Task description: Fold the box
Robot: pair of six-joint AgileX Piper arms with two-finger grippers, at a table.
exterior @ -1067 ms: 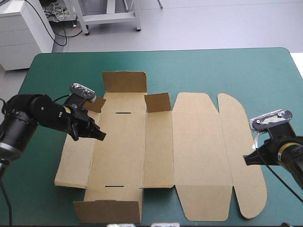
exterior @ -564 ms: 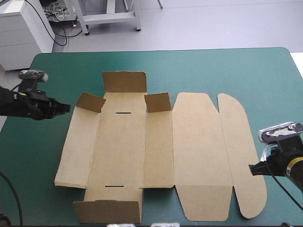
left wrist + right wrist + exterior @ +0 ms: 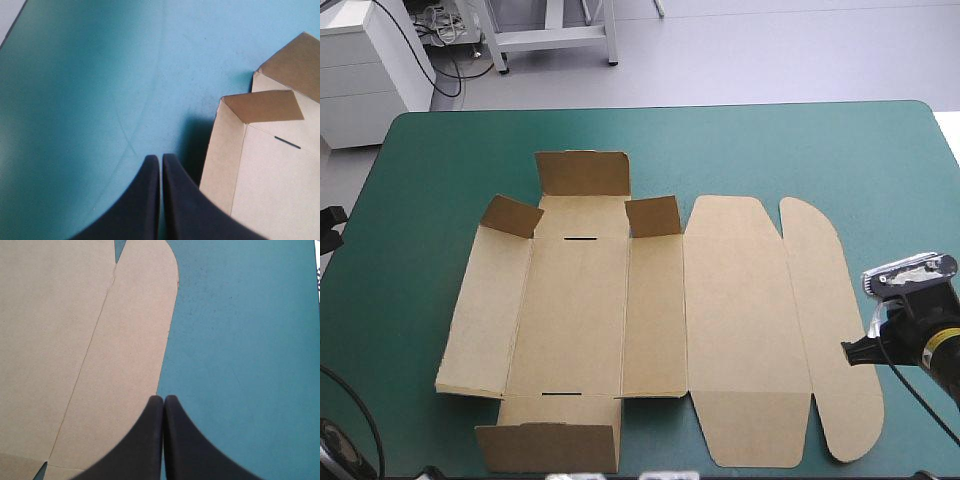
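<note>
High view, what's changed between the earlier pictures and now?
The left hand, earlier over the box's left panel, has drawn back toward the table's left edge, shut and empty. The right hand shifted slightly toward the near edge, still shut by the rounded flap. The box lies unchanged.

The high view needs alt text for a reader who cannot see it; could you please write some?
A brown box lies unfolded and mostly flat on the teal-green table, with a few small flaps raised toward the table's left side. The right gripper, fingers shut, sits by the edge of the sheet's rounded right flap.
</note>
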